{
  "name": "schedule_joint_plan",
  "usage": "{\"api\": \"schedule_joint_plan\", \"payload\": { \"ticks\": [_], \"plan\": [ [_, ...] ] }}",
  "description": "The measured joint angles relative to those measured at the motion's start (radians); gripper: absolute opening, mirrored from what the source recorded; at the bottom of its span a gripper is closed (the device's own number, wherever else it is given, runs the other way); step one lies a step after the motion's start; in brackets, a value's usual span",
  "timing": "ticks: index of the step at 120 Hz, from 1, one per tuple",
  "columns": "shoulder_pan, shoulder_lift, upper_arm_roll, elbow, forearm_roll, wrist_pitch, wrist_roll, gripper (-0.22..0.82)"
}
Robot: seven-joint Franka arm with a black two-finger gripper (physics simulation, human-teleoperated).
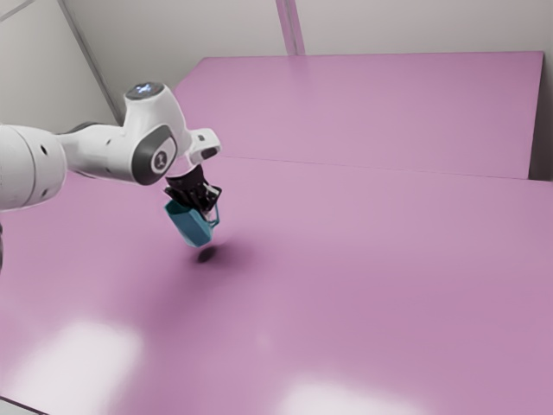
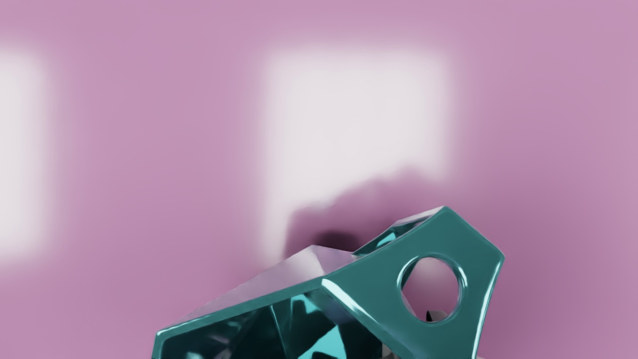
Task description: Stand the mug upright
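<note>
My gripper is over the table, shut on the teal mug near its rim on the handle side. The mug hangs tilted just above the tabletop, with a dark shadow spot below it. In the wrist view the faceted mug shows its open mouth and its angular handle with a round hole. Small parts of the gripper appear through that hole and by the inner wall; the mug hides most of the fingers.
The glossy pink table stretches around the mug, with bright light reflections on it. A pink panel stands behind, near a pale wall.
</note>
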Motion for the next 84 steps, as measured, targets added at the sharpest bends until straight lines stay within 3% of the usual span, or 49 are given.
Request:
{"api": "schedule_joint_plan", "payload": {
  "ticks": [75, 84],
  "plan": [
    [-0.004, 0.043, -0.001, -0.068, -0.012, 0.05, -0.101, -0.18],
    [-0.003, 0.046, -0.002, -0.067, -0.019, 0.048, -0.101, -0.02]
  ]
}}
